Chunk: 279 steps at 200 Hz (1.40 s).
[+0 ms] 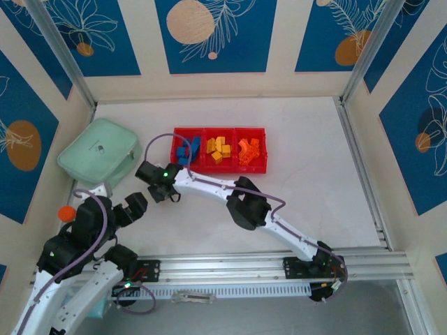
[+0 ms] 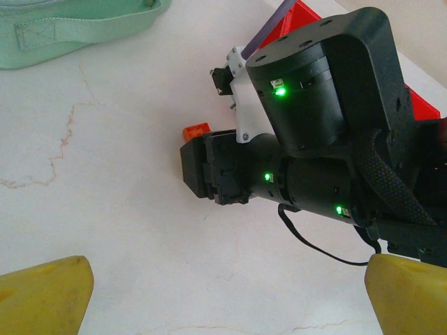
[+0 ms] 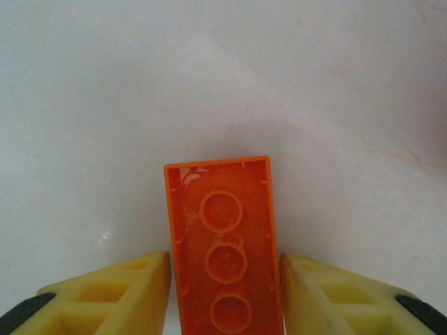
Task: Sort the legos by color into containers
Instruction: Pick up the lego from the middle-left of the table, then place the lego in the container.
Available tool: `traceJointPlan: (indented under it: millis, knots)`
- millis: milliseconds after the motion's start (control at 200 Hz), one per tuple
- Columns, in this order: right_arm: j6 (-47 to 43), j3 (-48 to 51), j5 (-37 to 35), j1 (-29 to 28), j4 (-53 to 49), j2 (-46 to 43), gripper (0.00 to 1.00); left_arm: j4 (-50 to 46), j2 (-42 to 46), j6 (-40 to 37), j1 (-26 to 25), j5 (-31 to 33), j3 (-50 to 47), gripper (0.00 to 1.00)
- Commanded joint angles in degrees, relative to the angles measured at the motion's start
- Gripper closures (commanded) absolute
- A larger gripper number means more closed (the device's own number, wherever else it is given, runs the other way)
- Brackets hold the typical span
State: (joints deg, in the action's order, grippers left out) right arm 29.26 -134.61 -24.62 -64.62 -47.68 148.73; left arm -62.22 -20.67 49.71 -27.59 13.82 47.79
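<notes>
An orange lego (image 3: 223, 244) lies hollow side up on the white table, with three round tubes showing. My right gripper (image 3: 225, 293) has its yellow fingers (image 3: 133, 286) closing on both long sides of it. From the left wrist view the same lego (image 2: 195, 130) peeks out behind the right gripper's black head (image 2: 209, 167). The red tray (image 1: 221, 169) holds blue legos (image 1: 187, 151) in the left container, yellow ones (image 1: 218, 149) in the middle and orange ones (image 1: 248, 150) on the right. My left gripper (image 2: 230, 300) stands open over bare table, near the right gripper (image 1: 150, 178).
A mint-green lidded case (image 1: 98, 152) sits at the back left, its edge also in the left wrist view (image 2: 77, 28). A small round orange thing (image 1: 66, 212) lies by the left wall. An aluminium rail (image 1: 279, 267) runs along the table's near edge.
</notes>
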Motion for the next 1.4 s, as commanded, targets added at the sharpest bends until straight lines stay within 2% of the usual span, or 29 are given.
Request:
traceJointPlan:
  millis: [0, 130, 270, 510, 665, 900, 1130, 1390]
  knots:
    - [-1.51, -0.57, 0.01, -0.74, -1.01, 0.79, 0.63, 0.77, 0.28, 1.26, 0.7, 0.07, -0.07, 0.01]
    - [-2.41, 0.47, 0.15, -0.5, -0.69, -1.6, 0.68, 0.83, -0.07, 1.01, 0.7, -0.29, 0.5, 0.01]
    - [-2.88, 6.48, 0.78, -0.1, 2.28, -8.56, 0.71, 1.67, -0.97, 0.27, 0.7, -1.76, 1.24, 0.01]
    - [-1.31, 28.09, -0.86, 2.64, 9.61, -27.59, 0.72, 6.41, -5.56, -2.7, 0.7, -6.66, 3.18, 0.01]
    - [0.91, 42.48, -2.03, 7.91, 12.51, -40.87, 0.72, 12.48, -8.41, -4.39, 0.7, -8.54, 2.02, 0.01]
    - [0.51, 55.27, -4.49, 19.98, 13.0, -54.39, 0.71, 27.03, -14.93, -5.07, 0.7, -13.28, -2.78, 0.01]
    - [-2.46, 57.28, -1.42, 33.31, 15.07, -54.36, 0.71, 37.34, -23.85, -6.67, 0.7, -14.7, -4.24, 0.01]
    - [-5.73, 50.57, 1.9, 39.48, 17.77, -44.18, 0.71, 42.3, -29.35, -7.68, 0.79, -13.85, -4.32, 0.01]
